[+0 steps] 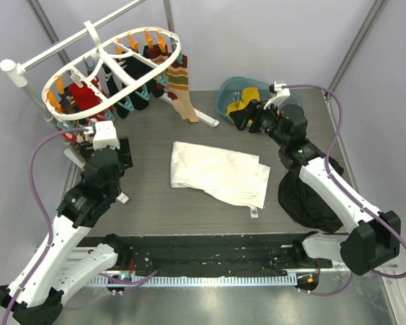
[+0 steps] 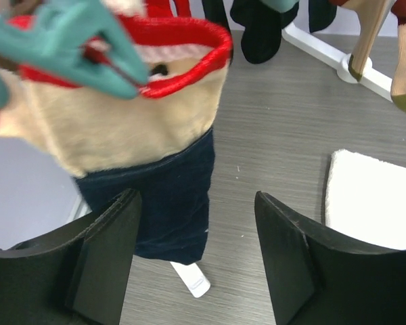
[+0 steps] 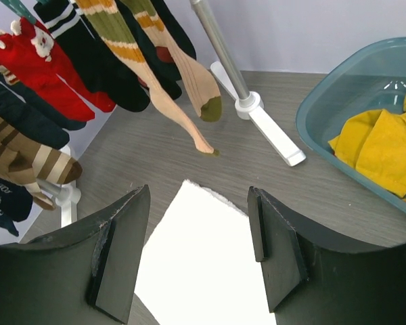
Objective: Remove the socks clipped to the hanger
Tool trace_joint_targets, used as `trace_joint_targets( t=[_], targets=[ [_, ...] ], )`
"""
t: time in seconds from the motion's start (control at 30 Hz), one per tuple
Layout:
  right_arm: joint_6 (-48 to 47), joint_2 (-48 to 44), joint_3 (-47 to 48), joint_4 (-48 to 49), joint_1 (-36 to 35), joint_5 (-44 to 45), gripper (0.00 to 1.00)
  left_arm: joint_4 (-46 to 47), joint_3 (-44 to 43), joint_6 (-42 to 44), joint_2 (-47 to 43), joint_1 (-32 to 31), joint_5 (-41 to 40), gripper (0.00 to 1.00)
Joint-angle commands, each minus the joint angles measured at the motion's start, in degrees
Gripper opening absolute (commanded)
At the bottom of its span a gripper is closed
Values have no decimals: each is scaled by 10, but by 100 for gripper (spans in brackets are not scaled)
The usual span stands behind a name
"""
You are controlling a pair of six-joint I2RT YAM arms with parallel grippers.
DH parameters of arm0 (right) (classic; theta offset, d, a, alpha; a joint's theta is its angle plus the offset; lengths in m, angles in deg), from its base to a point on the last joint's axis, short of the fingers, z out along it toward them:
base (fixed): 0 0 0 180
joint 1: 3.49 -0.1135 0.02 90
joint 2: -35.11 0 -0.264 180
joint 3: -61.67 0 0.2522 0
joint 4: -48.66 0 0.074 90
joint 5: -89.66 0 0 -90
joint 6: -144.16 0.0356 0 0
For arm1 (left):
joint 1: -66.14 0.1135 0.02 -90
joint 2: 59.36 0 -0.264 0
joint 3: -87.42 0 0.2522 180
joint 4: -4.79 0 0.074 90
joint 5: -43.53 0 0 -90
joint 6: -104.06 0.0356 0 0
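Left wrist: sock (image 2: 142, 135) just ahead of parted jaws

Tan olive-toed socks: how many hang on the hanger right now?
2, both at the hanger's right end: a ribbed sock ending near the pole's foot, and a slimmer sock beside it hanging lower. More could hide behind the dark socks.

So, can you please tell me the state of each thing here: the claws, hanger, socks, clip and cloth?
Left claw, open, nothing gripped.
Right claw, open, empty.
Hanger, hanging, socks on it.
Red-cuffed sock, clipped by the cuff.
Teal clip, shut on that cuff.
Striped sock, clipped, hanging.
Yellow socks, loose in the basin.
White cloth, folded, lying flat.
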Motion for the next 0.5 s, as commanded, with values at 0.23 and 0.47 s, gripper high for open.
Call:
trace_joint_targets(
  t=[0.23, 0.47],
  targets=[
    [-1, -34, -5, 4, -20, 2, 67, 33, -14, 6, 25, 16, 8, 67],
    [-1, -27, -3, 5, -30, 4, 68, -14, -47, -21, 37, 20, 30, 68]
  ],
)
